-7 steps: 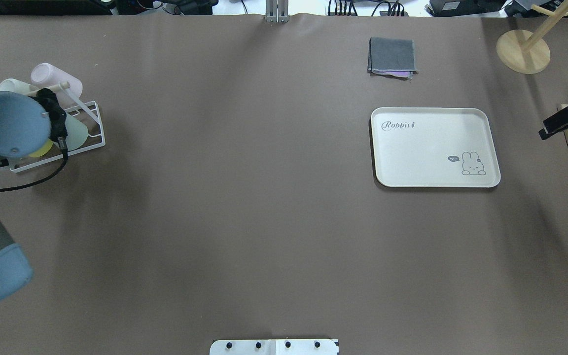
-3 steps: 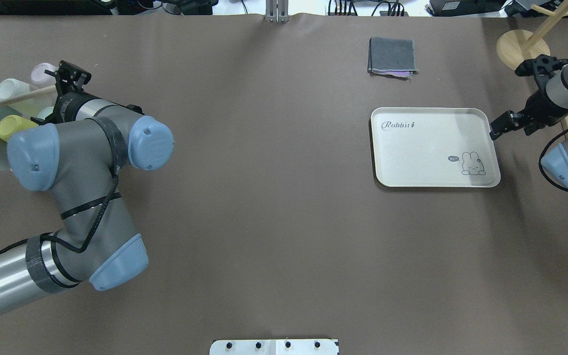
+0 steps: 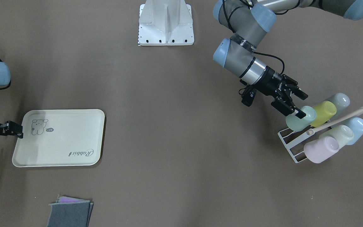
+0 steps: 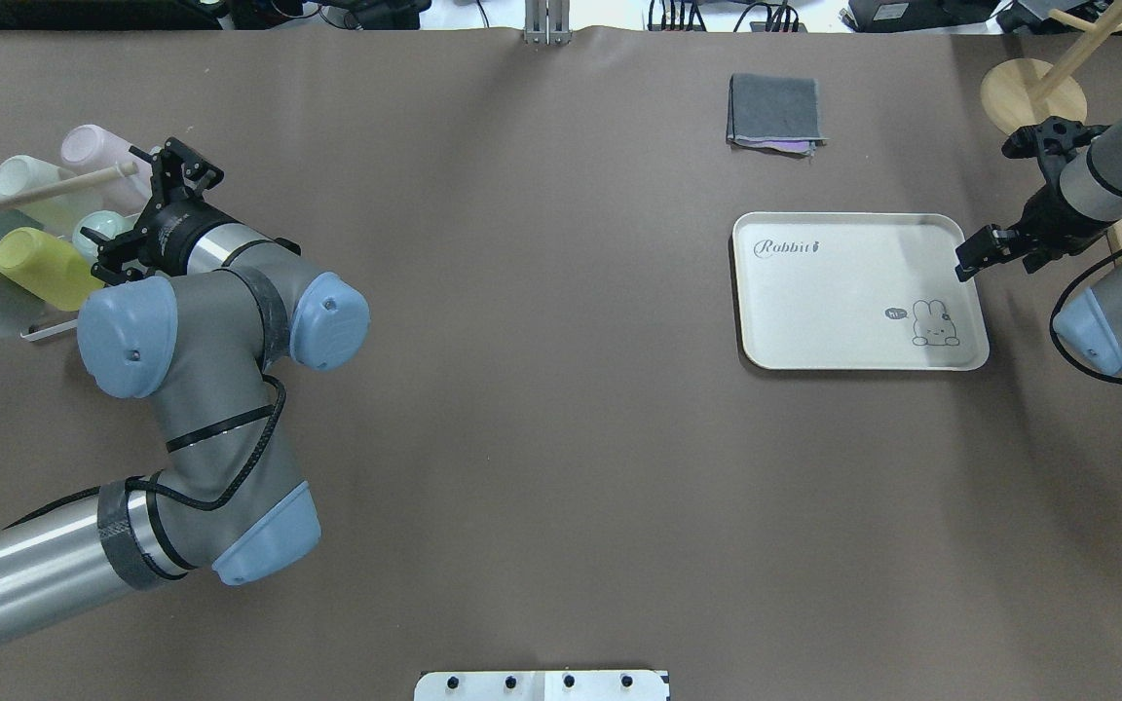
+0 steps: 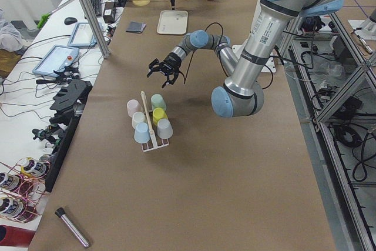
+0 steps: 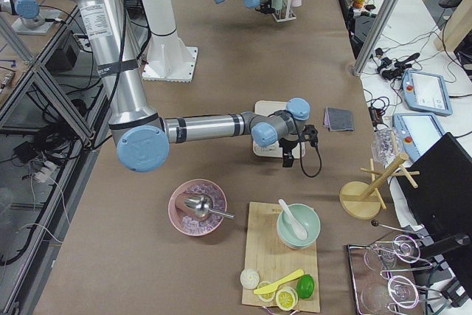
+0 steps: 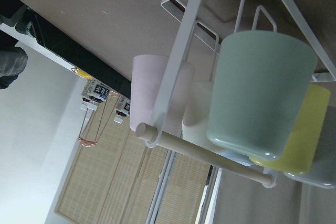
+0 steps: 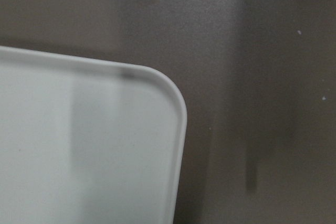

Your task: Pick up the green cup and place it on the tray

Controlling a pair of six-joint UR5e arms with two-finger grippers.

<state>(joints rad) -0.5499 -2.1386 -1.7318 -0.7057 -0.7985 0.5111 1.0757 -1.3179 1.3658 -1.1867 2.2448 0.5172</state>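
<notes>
Brown table (image 4: 561, 467) shows in every view. The left arm (image 4: 220, 389) reaches from the near left toward the left edge. The right arm (image 4: 1102, 180) comes in at the far right and is cut off by the frame.

The tray (image 4: 843, 292) lies flat on the right half of the table. One white wire rack (image 3: 290, 143) with a wooden rod (image 3: 339, 119) stands at the left edge. One folded grey cloth (image 4: 775, 107) lies beyond the tray, on the far side.

The rack carries six tilted cups: the green cup (image 3: 299, 123), a yellow cup (image 3: 325, 113), a grey cup (image 3: 339, 101), a pink cup (image 3: 318, 150), a cream cup (image 3: 337, 136) and a blue cup (image 3: 357, 126).

The green cup sits at the rack's end nearest the table's middle, touching the yellow cup and well apart from the tray. The left gripper (image 3: 303, 104) hangs just beside it, jaws spread wide and gripping nothing. From across the table one fingertip overlaps the cup's end, but the side view shows the gripper higher than the rack, so I cannot tell whether they touch. From overhead the gripper hides most of the cup.

The right gripper (image 4: 972, 260) hovers at the tray's far right corner. Its jaws stand wide open.
</notes>
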